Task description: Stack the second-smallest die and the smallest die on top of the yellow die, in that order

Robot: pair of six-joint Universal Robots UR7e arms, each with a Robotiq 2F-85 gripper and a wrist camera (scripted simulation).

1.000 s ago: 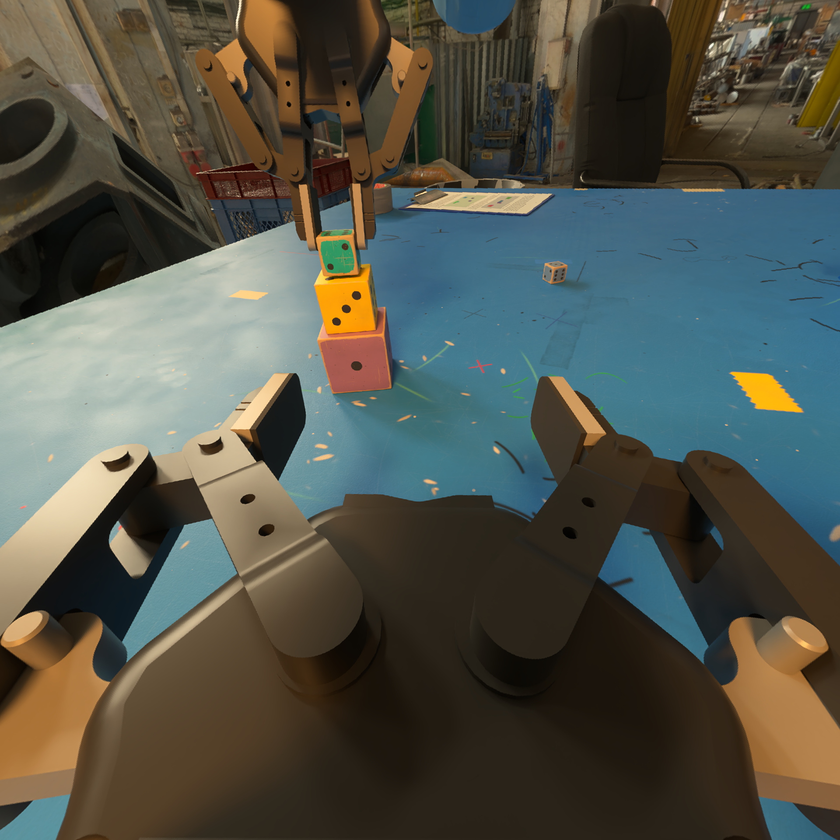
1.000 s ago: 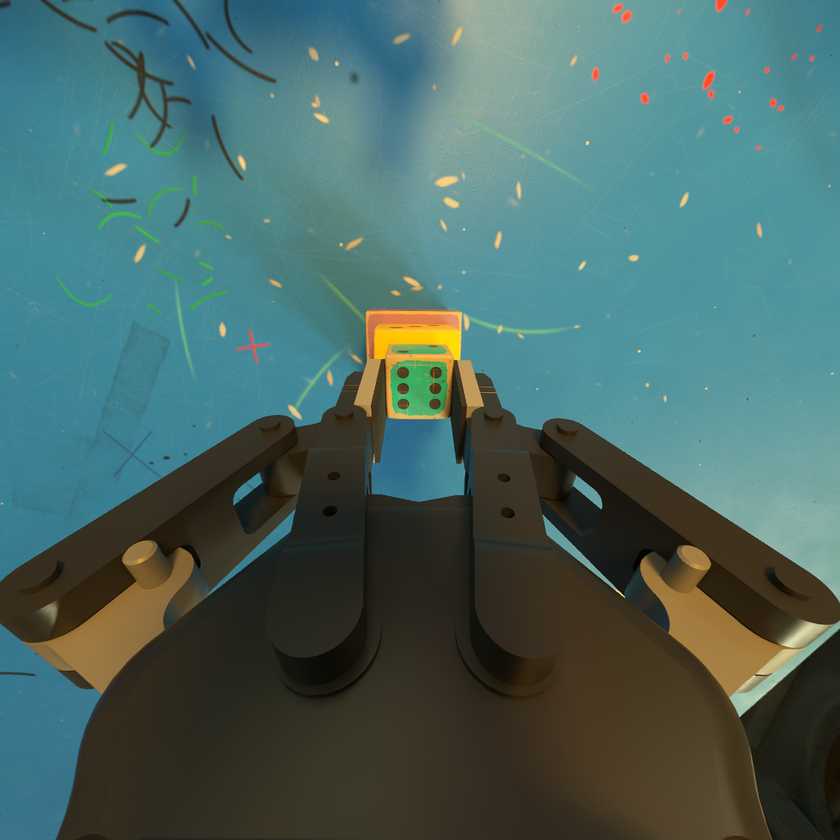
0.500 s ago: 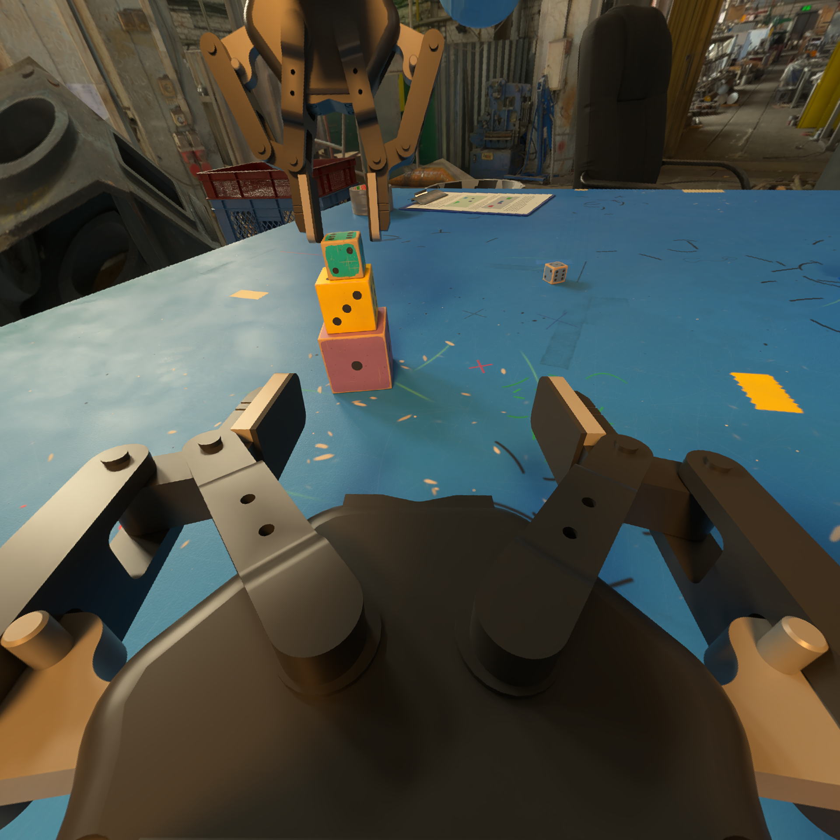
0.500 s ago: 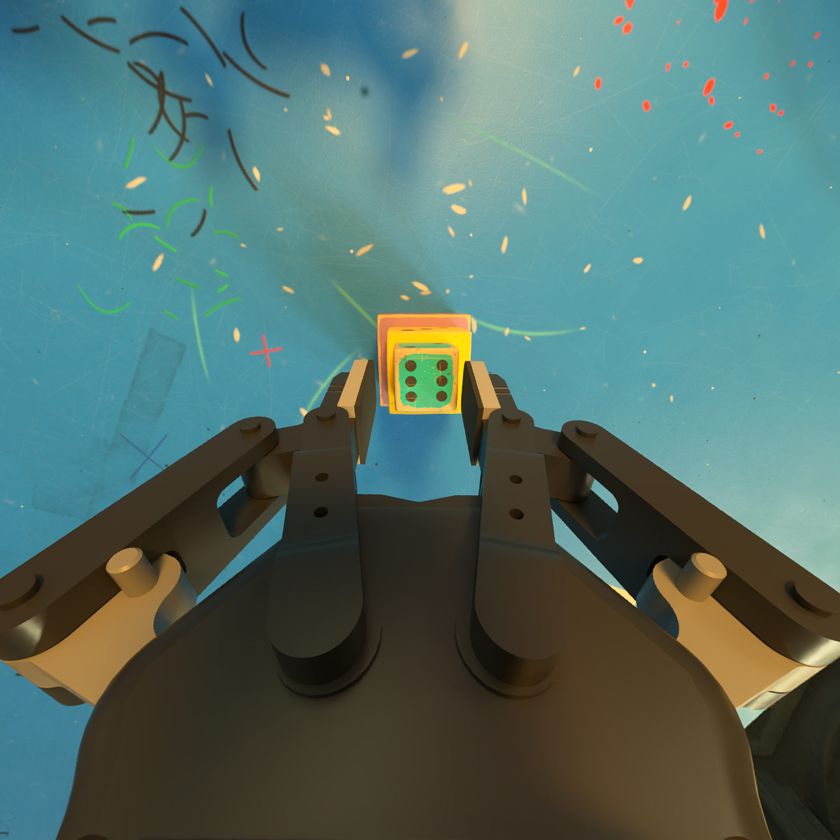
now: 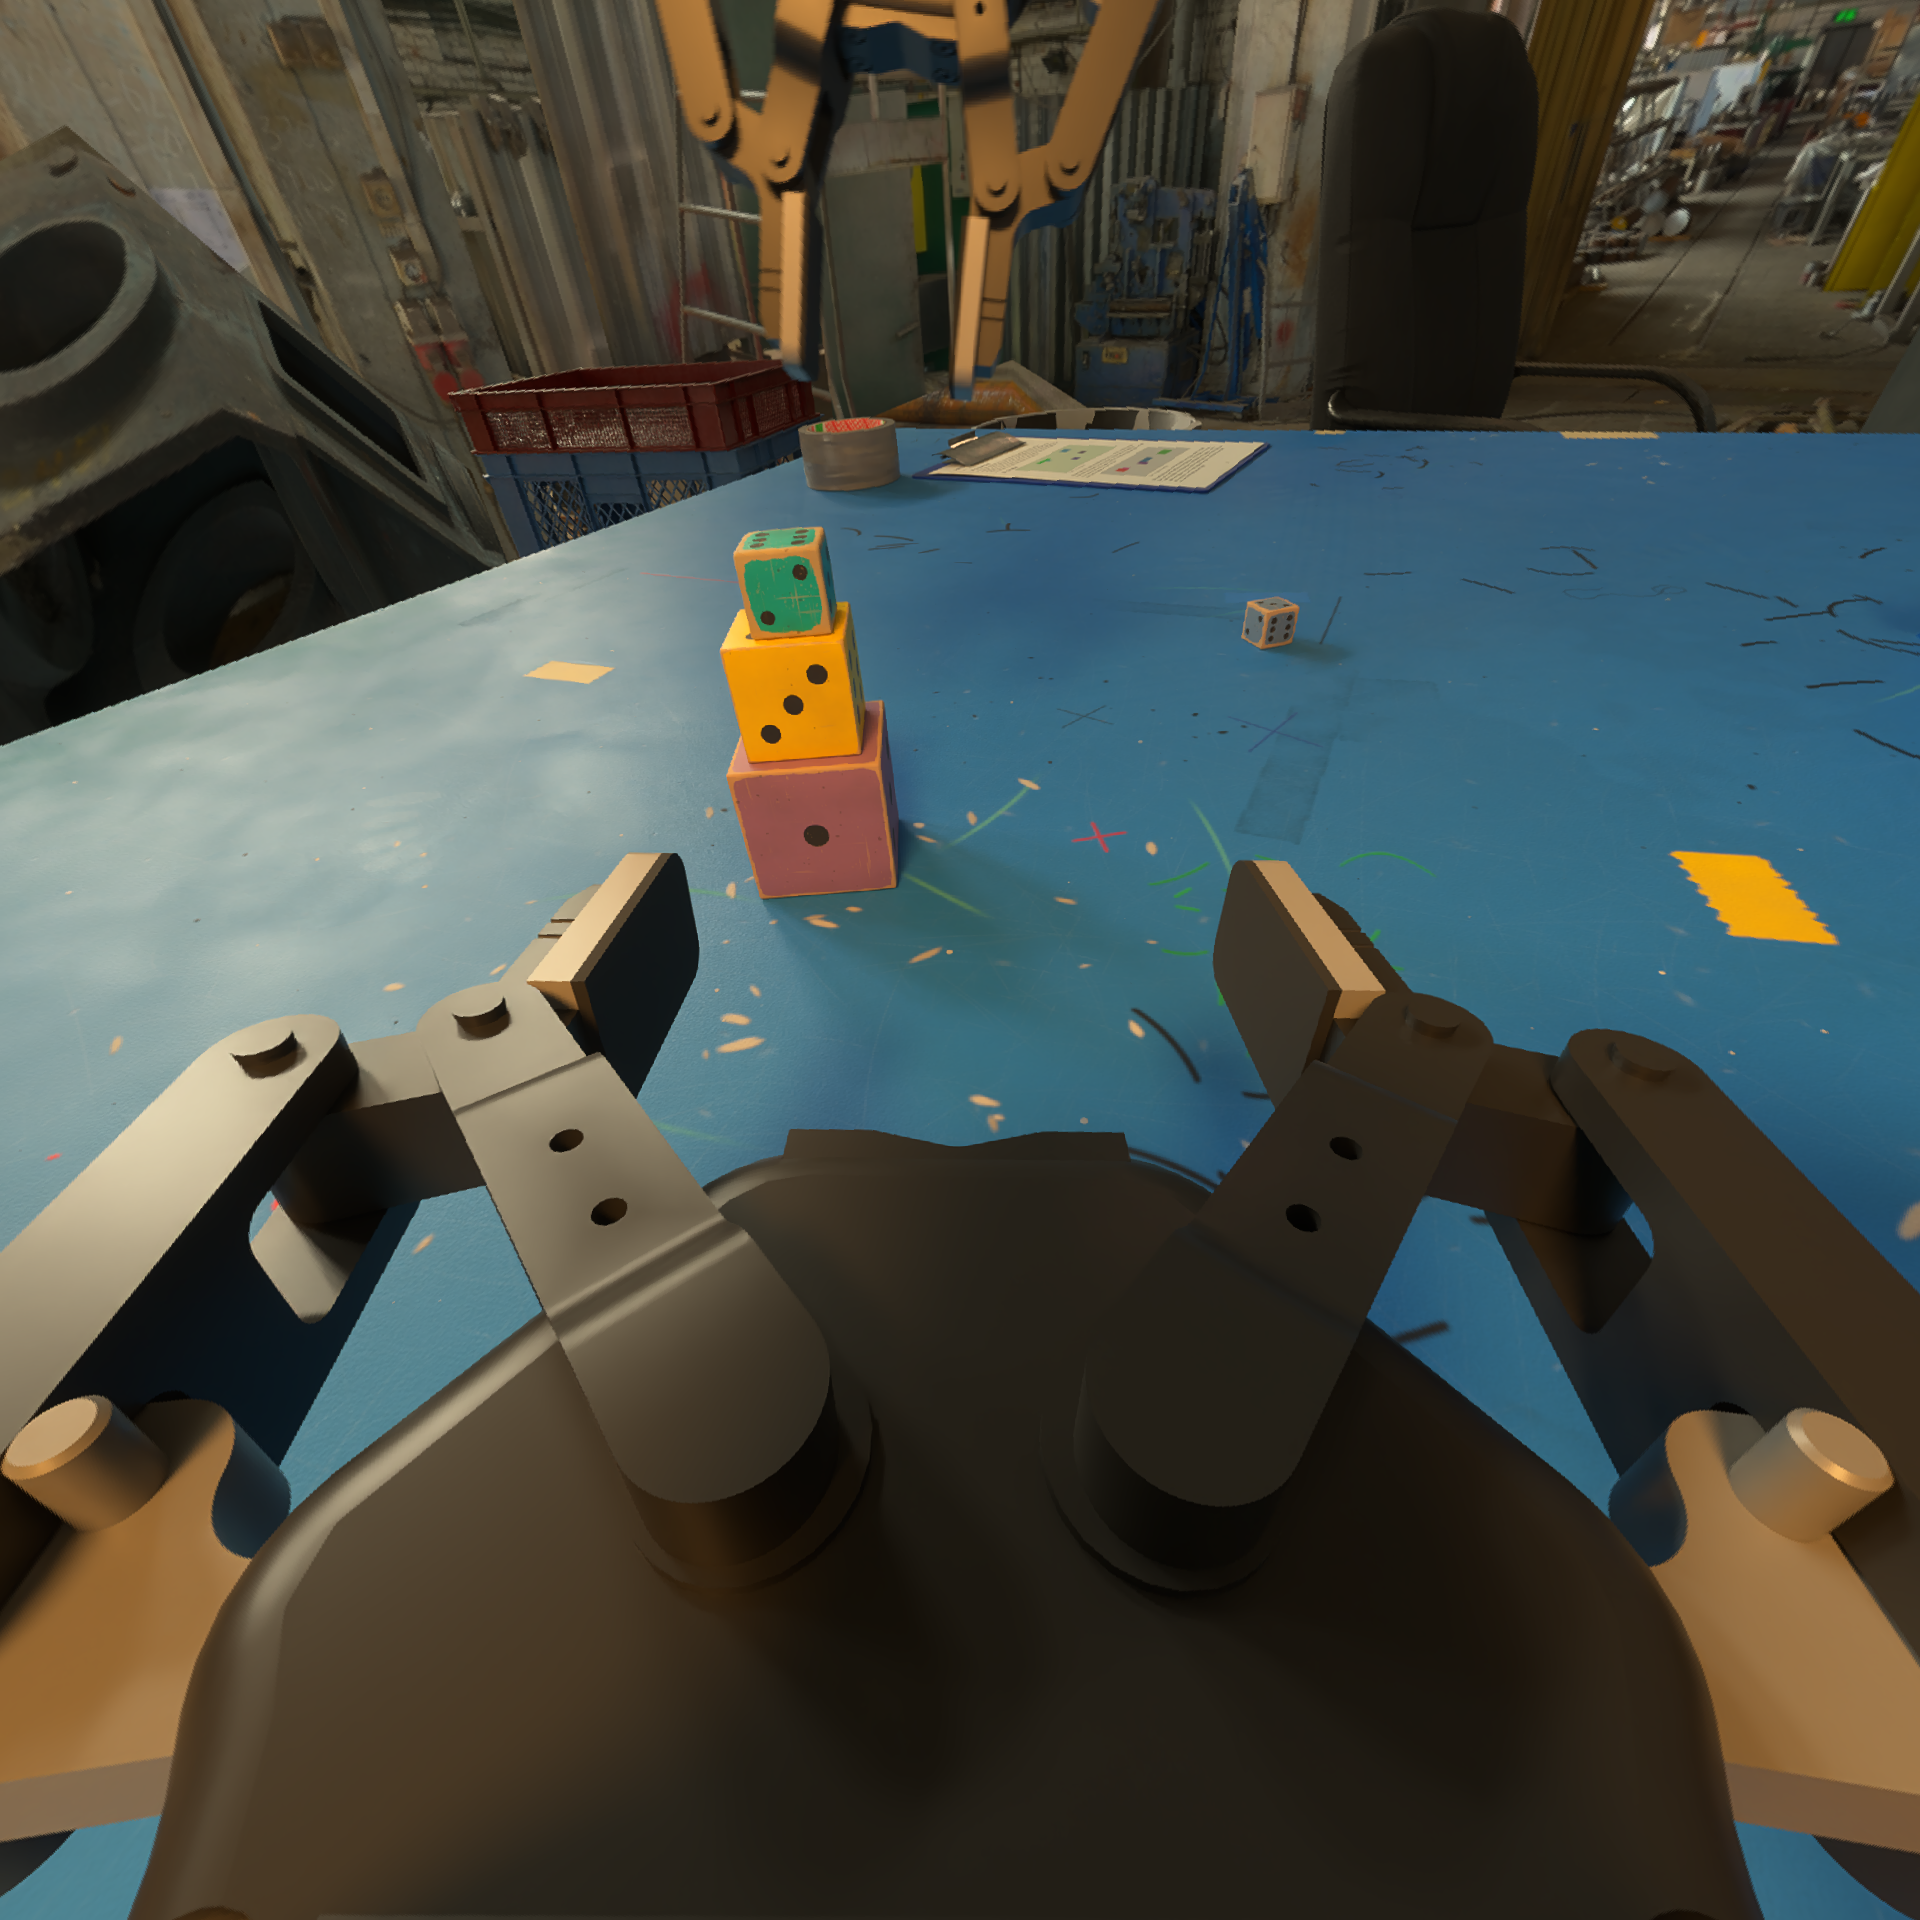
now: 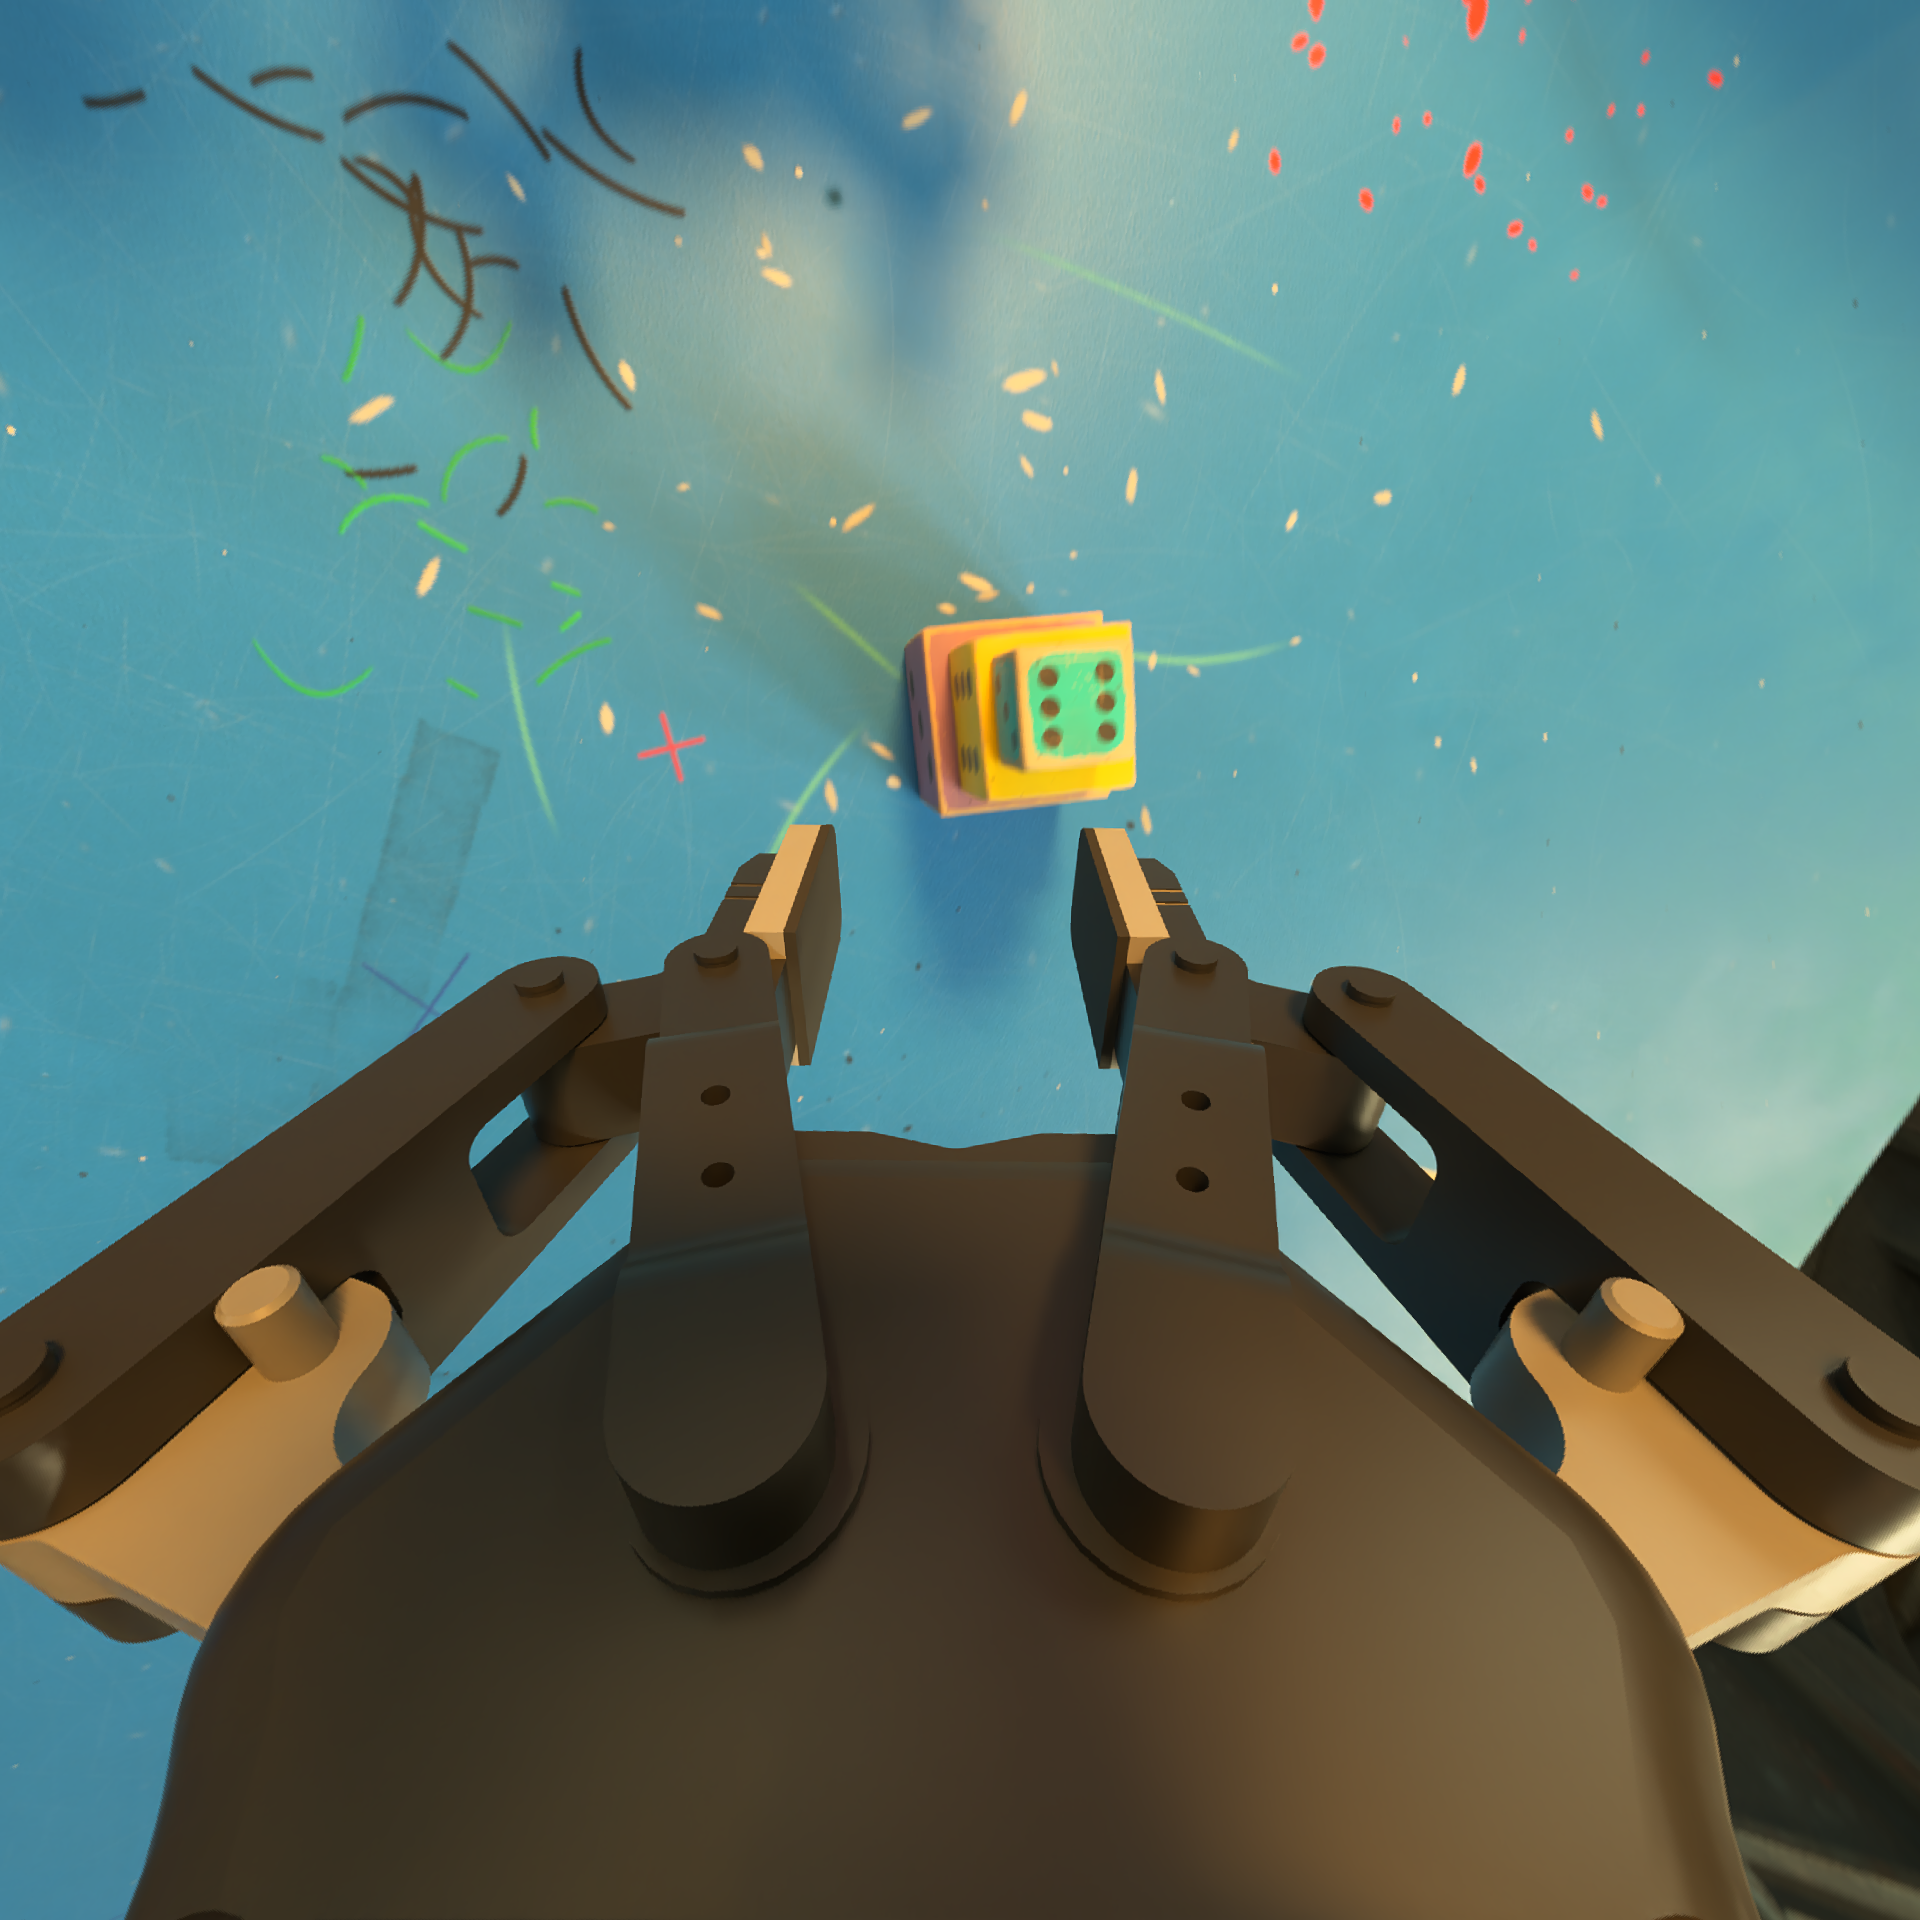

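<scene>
**Green die on stack, both grippers empty**

Green die [image 5: 785, 580] sat on the yellow die [image 5: 793, 684], which sat on the pink die [image 5: 814, 821], on the blue table [image 5: 1455, 790]. Right gripper [image 6: 956, 925] hung above the stack, fingers spread, touching nothing. Left gripper [image 5: 951, 961] was spread too, low, well short of the stack. Small grey die [image 5: 1270, 622] lay apart, off to the right.

We see three dice stacked [image 5: 795, 707] on the bench [image 5: 1455, 727], and the smallest die [image 5: 1270, 622] well apart to their right.
</scene>
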